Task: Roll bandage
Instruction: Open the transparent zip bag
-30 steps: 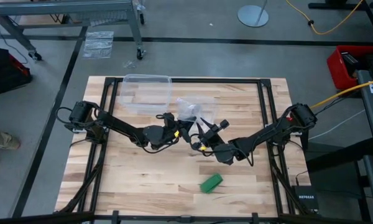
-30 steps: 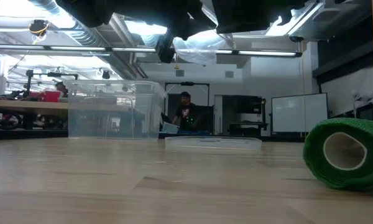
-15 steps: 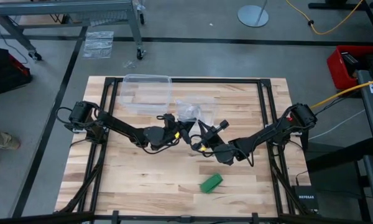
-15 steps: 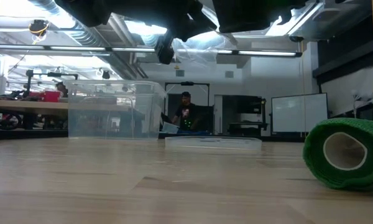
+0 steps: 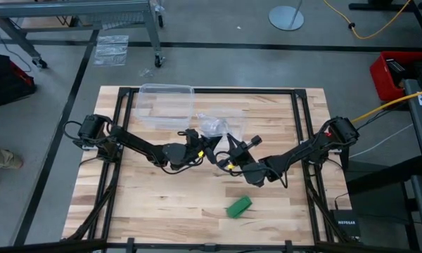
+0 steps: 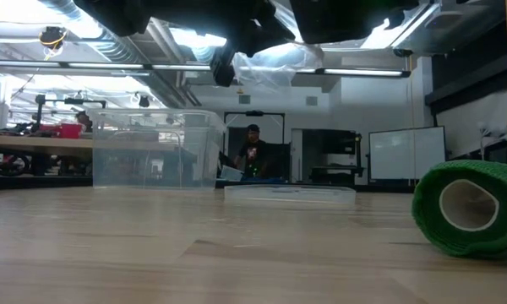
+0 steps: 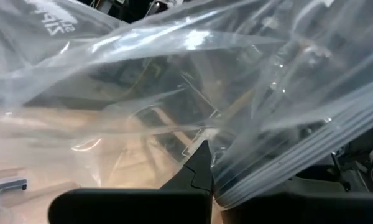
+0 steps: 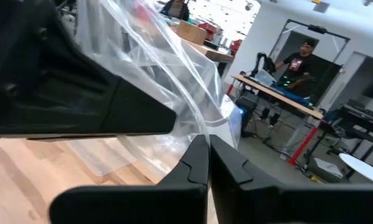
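High view is showing both my dark arms meeting over the middle of the pale wooden slatted table [image 5: 148, 204], and between them I am holding up a crumpled clear plastic bag [image 5: 216, 126]. My left gripper [image 5: 207, 150] is pinching shut on one edge of that bag, its film filling nearly the whole left wrist view. My right gripper [image 5: 227, 156] is clamping shut on the bag too, fingers [image 8: 193, 163] pressed together with the film caught at their tips. I am keeping the bag off the tabletop, hanging up in the low view. That bright green compact roll of soft cloth bandage [image 5: 238, 206] is lying on the table by itself, near the front edge, well apart from both my grippers. A clear rectangular plastic container [image 5: 167, 104] is sitting toward the far edge. Off in the room behind, a person [image 6: 252, 152] is standing at a desk.
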`<state>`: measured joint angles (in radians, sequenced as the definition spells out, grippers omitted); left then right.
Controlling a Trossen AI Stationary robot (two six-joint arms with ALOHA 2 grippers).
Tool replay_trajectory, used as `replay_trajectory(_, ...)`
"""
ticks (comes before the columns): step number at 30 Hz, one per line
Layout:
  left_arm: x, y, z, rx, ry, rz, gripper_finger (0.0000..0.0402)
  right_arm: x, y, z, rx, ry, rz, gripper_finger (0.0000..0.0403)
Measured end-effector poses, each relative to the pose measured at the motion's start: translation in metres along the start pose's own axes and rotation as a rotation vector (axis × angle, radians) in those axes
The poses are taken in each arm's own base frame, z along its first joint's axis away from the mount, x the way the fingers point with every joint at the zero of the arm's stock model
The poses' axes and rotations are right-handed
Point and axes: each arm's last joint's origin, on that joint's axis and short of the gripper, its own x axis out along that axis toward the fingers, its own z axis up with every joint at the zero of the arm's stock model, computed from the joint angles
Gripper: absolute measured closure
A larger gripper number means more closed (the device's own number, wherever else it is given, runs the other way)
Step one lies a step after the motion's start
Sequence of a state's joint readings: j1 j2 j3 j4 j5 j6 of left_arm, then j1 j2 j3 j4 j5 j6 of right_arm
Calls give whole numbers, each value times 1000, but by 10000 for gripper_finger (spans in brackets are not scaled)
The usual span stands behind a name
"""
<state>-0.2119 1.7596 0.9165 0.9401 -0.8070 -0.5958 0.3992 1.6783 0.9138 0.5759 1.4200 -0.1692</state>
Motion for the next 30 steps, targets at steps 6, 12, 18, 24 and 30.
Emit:
replay_trajectory(6, 1, 1, 0, -19, -3, 8, 401, 0, -1, 0, 7, 5, -36, 400)
replay_trajectory(12, 1, 2, -1, -22, 4, 16, 401, 0, -1, 0, 6, 7, -45, 401)
replay_trajectory(18, 1, 2, -1, 93, 4, 16, 401, -10, 0, 1, -21, -1, -27, 401)
replay_trajectory(24, -1, 0, -3, 201, 14, 8, 402, -19, -2, 4, -40, -4, -40, 401)
replay_trajectory(30, -7, -4, -7, 217, 36, -4, 402, -19, -9, 11, -28, -2, -57, 402)
